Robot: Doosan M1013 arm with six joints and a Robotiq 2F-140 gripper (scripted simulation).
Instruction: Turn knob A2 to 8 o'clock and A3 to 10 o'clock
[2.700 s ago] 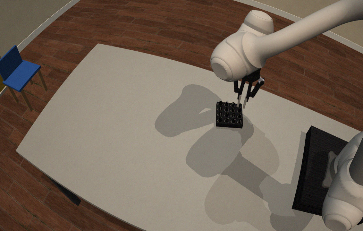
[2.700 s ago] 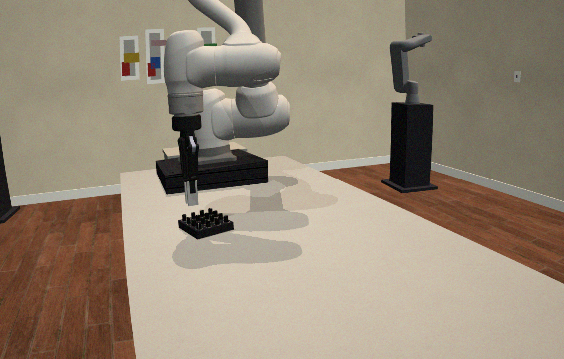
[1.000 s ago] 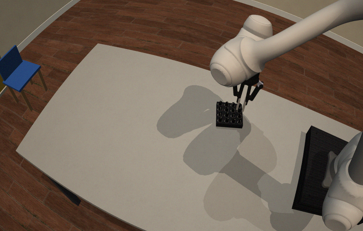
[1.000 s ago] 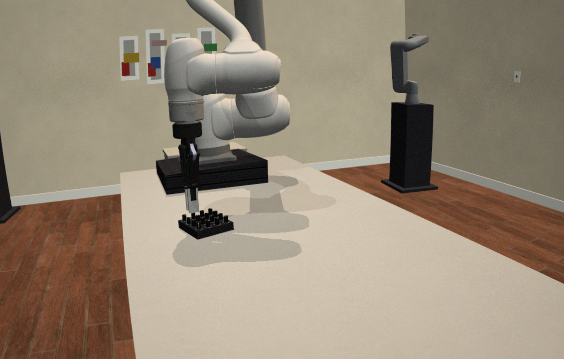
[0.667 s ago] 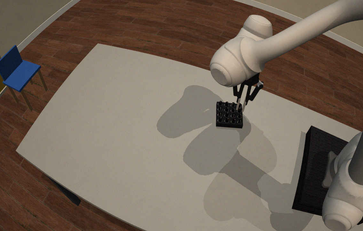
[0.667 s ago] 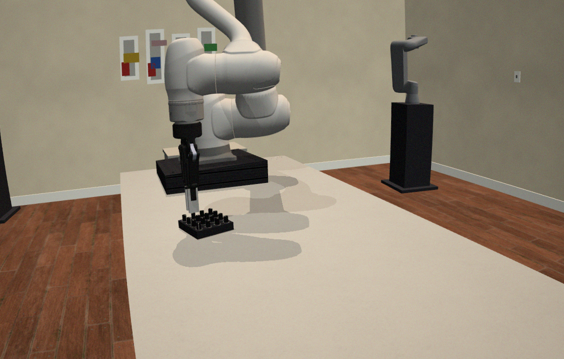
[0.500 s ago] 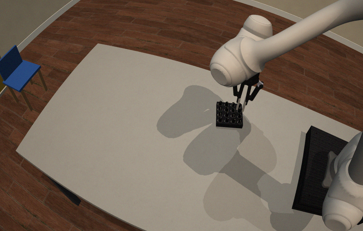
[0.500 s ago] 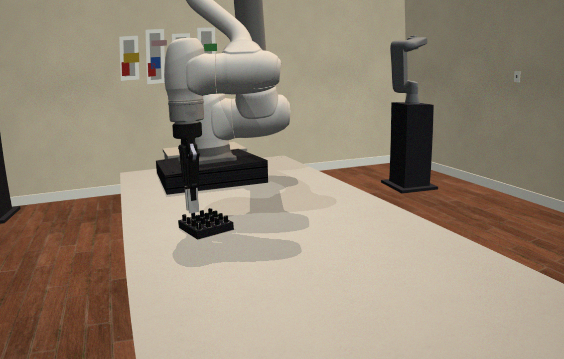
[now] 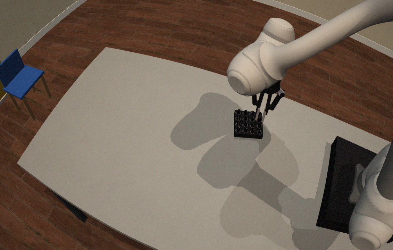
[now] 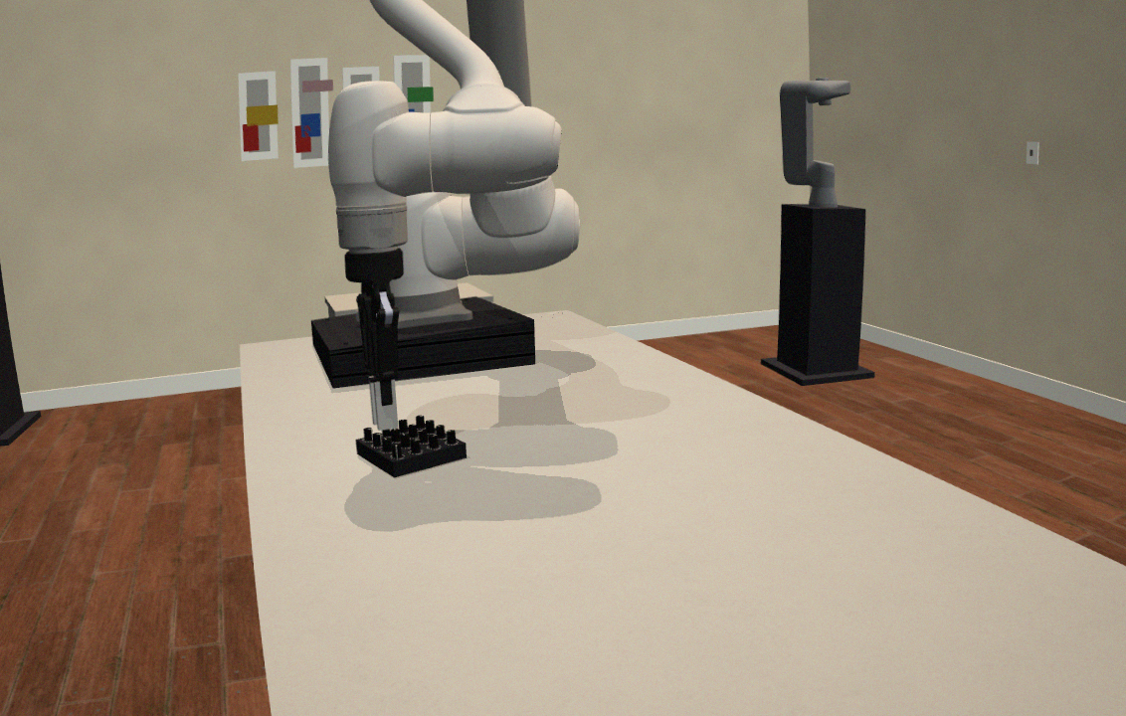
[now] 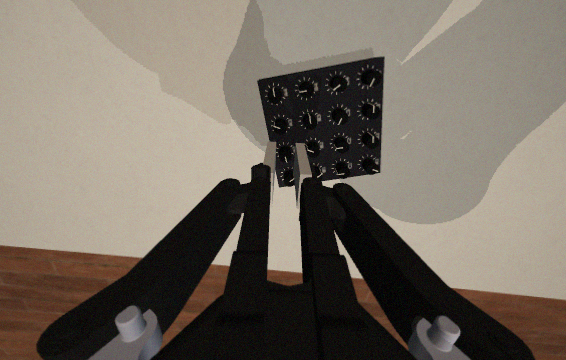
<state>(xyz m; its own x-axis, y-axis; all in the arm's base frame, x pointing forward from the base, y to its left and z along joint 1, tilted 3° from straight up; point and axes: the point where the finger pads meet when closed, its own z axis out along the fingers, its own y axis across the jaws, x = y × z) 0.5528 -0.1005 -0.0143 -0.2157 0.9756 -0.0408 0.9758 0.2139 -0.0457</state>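
The black knob box [image 11: 325, 122] stands on its feet on the table, with several rows of black knobs that each carry a white line. It also shows in the top view [image 9: 248, 125] and the exterior view [image 10: 411, 445]. My gripper [image 11: 285, 156] points straight down over the box's left column in the wrist view. The fingers stand a narrow gap apart, one on each side of the second knob from the bottom [image 11: 285, 150]. The fingertips [image 10: 383, 420] are at about the height of the knob tops. I cannot tell whether they touch it.
The arm's black base plate [image 9: 344, 183] sits on the table's end near the box. The big white wrist [image 9: 253, 71] hangs over the box. A blue chair [image 9: 21, 77] and shelves stand off the table's far side. Other arms on black pedestals [image 10: 821, 293] stand by the walls.
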